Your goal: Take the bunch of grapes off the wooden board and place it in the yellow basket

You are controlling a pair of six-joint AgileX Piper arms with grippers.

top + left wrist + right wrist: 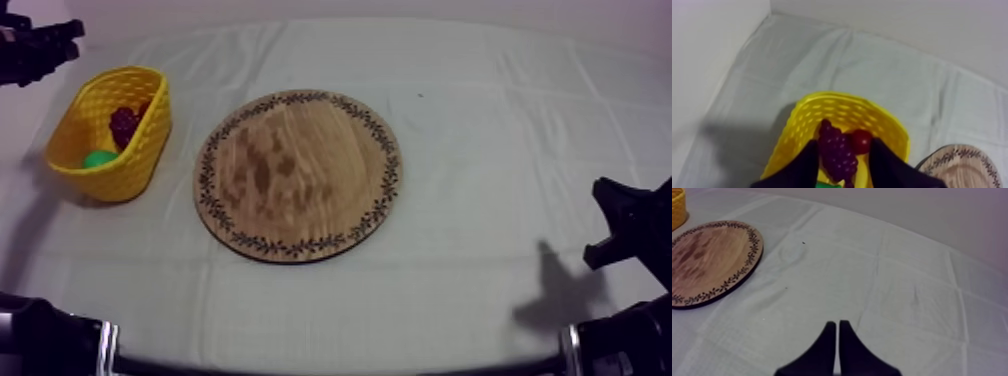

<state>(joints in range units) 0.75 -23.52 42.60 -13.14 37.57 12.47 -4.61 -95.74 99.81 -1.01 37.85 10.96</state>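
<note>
The bunch of grapes [124, 125], dark purple, lies inside the yellow basket [135, 150] at the table's left. The round wooden board [298, 175] in the middle has nothing on it. My left gripper [40, 45] is at the upper left, behind the basket. In the left wrist view the left gripper [845, 145] is open above the basket [797, 125]. Its two fingers [804, 167] stand apart on either side of the grapes [837, 152] below. My right gripper [837, 324] is shut on nothing over bare cloth, low at the right [625, 225].
A small red fruit [861, 141] and a green fruit [98, 158] lie in the basket beside the grapes. The board's rim [967, 157] shows just past the basket. From the right wrist, the board [707, 258] lies well off from the fingers.
</note>
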